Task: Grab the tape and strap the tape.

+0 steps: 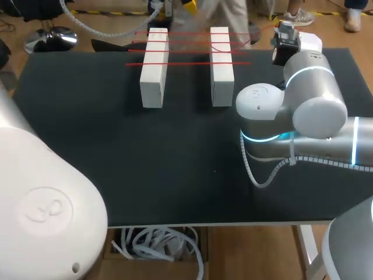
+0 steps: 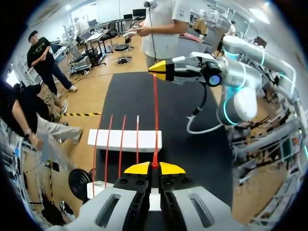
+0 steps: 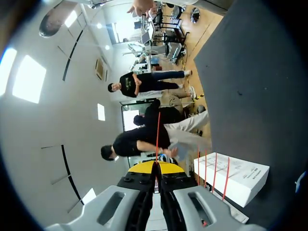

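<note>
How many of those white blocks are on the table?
2. The left white block lies at the table's far side; the right white block lies parallel beside it. Strands of red tape cross both. None seems hidden.

Left tool (image 2: 154,167), right tool (image 3: 156,164) both closed

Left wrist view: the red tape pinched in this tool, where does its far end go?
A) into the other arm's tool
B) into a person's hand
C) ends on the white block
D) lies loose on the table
A: the red tape runs in a straight line from the shut left tool to the right tool, whose yellow tips close on its far end.
</note>
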You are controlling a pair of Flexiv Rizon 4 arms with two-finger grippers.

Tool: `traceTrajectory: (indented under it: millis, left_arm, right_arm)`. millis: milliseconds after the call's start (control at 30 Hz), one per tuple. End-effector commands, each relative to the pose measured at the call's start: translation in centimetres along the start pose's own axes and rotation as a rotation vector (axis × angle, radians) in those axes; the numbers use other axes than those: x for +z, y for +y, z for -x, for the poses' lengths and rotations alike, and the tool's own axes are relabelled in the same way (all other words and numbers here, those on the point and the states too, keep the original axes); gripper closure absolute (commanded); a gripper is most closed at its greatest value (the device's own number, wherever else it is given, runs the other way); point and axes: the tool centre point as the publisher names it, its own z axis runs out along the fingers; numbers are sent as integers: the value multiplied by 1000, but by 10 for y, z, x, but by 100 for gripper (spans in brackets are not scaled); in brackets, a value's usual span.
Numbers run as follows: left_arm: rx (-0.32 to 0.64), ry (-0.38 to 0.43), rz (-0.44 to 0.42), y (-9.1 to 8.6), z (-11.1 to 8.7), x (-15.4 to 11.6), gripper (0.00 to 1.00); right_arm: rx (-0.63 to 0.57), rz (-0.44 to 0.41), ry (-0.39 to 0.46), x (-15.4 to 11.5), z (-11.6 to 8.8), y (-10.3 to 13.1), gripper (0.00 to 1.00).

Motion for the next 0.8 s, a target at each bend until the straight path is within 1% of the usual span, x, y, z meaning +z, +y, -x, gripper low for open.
traceTrajectory:
  millis: [33, 333, 500, 567, 800]
  left_arm:
    - [10, 19, 71, -9, 5, 2, 100]
    - [18, 38, 63, -13, 8, 7, 100]
    - [9, 27, 74, -15, 8, 6, 100]
    - [6, 10, 83, -17, 8, 5, 100]
    - [-5, 4, 101, -18, 8, 6, 100]
  right_arm:
    - [-1, 3, -6, 0, -2, -1, 100]
    - [-1, 3, -6, 0, -2, -1, 100]
    - [-1, 3, -6, 0, -2, -1, 100]
    - [-1, 3, -6, 0, -2, -1, 100]
    - [-1, 3, -6, 0, -2, -1, 100]
